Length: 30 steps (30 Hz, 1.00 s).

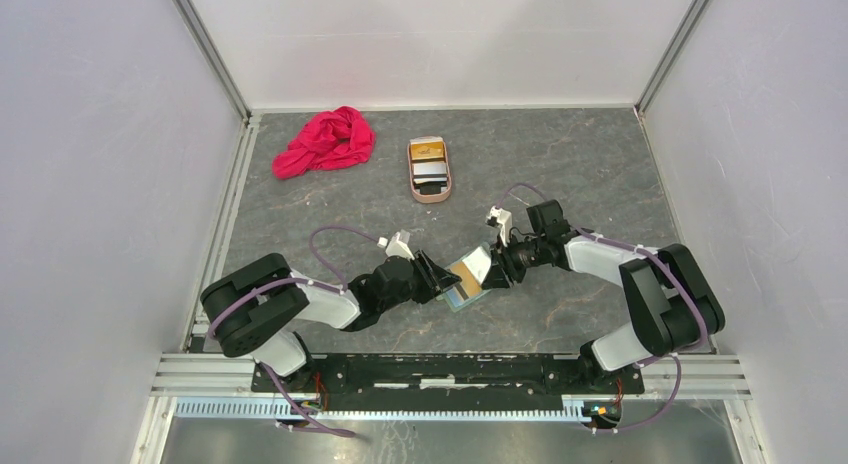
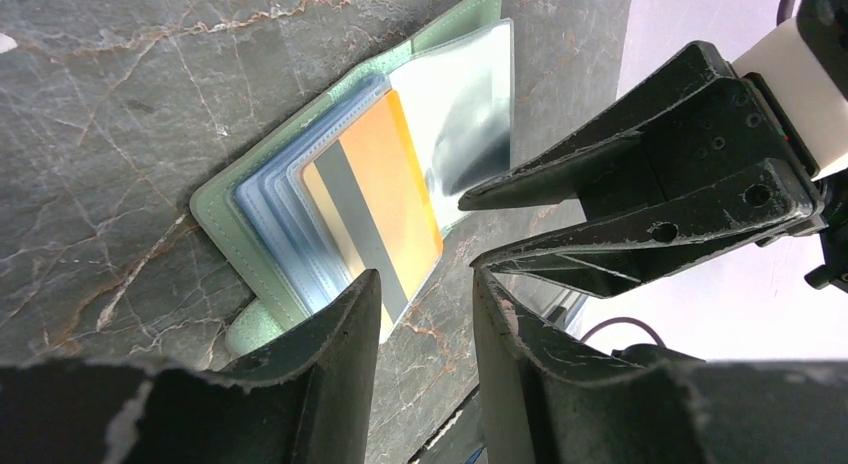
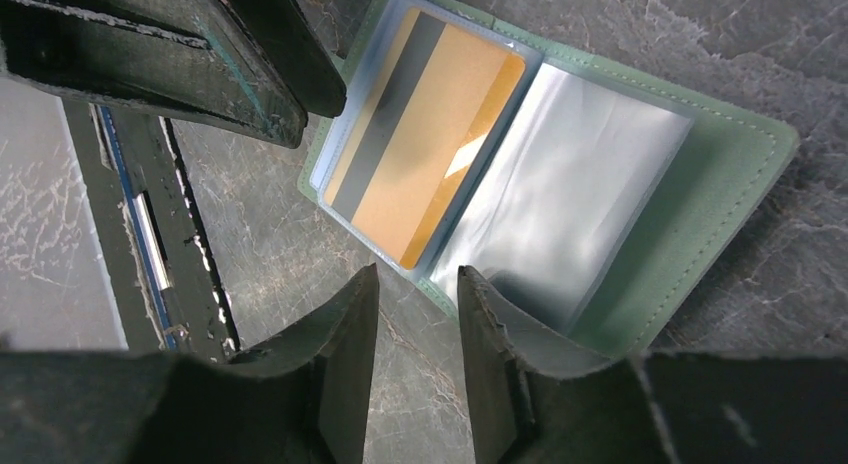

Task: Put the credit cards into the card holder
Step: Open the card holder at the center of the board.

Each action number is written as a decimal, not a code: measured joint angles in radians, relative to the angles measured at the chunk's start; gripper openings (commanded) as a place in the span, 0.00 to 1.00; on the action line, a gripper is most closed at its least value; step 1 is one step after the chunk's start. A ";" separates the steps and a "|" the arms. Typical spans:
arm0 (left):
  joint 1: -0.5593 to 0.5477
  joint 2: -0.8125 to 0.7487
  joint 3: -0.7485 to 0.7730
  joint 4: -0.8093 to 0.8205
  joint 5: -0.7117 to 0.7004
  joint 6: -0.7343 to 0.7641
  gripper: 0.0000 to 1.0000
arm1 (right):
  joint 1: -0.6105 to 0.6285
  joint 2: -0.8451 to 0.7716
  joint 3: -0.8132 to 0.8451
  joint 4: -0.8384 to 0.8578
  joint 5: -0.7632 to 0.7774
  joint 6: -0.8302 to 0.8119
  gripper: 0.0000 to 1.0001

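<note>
The sage-green card holder [image 1: 467, 281] lies open on the dark table between my two grippers. An orange credit card [image 3: 440, 134] with a grey stripe sits in a clear sleeve on one half; the other half shows an empty clear sleeve [image 3: 570, 204]. The left wrist view shows the same orange card [image 2: 385, 194] over light blue pockets and the green cover [image 2: 215, 209]. My left gripper [image 2: 425, 279] hovers open at the card's near end, holding nothing. My right gripper [image 3: 417, 274] is open too, empty, at the holder's edge. More credit cards [image 1: 431, 166] lie in a tray farther back.
The pinkish-tan oval tray [image 1: 413, 180] stands at the back centre of the table. A crumpled red cloth [image 1: 325, 141] lies at the back left. White walls close in the table on three sides. The arms' black mounting rail [image 1: 450, 369] runs along the near edge.
</note>
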 measured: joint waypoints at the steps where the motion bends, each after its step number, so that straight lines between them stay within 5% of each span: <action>1: 0.000 0.000 0.000 -0.001 0.000 0.000 0.45 | 0.000 -0.005 0.000 0.000 0.000 0.000 0.28; 4: 0.000 0.000 0.000 -0.007 -0.004 0.000 0.45 | 0.000 -0.010 0.000 0.000 0.005 -0.005 0.14; 9: 0.001 0.000 0.000 -0.050 -0.011 0.000 0.45 | -0.001 -0.007 0.002 -0.003 0.045 -0.001 0.05; 30: 0.005 0.014 0.008 -0.058 -0.015 0.000 0.45 | -0.006 0.081 0.041 -0.011 0.076 0.003 0.03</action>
